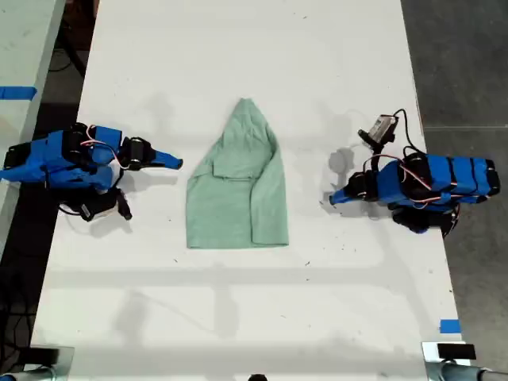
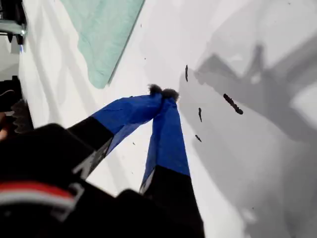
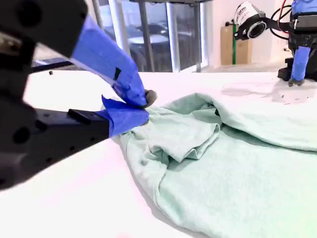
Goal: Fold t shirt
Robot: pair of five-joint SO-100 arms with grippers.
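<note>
1. In the exterior view, the t shirt lies flat near the middle of the white table. It is partly folded, with its pointed end toward 12 o'clock and its straight hem toward 6 o'clock.
2. A folded flap lies over the shirt's side toward 3 o'clock, and a smaller fold sits across the upper middle.
3. My first gripper is at about 3 o'clock of the shirt in the exterior view, apart from the cloth. Its tip points toward the shirt.
4. In the first wrist view, my first gripper has its blue-taped jaws pressed together with nothing between them. A corner of the shirt lies beyond, and dark marks dot the table nearby.
5. My second gripper is at about 9 o'clock of the shirt in the exterior view, just short of the cloth's edge.
6. In the second wrist view, my second gripper is clenched tip to tip and grasps nothing. The rumpled shirt spreads just behind it.
</note>
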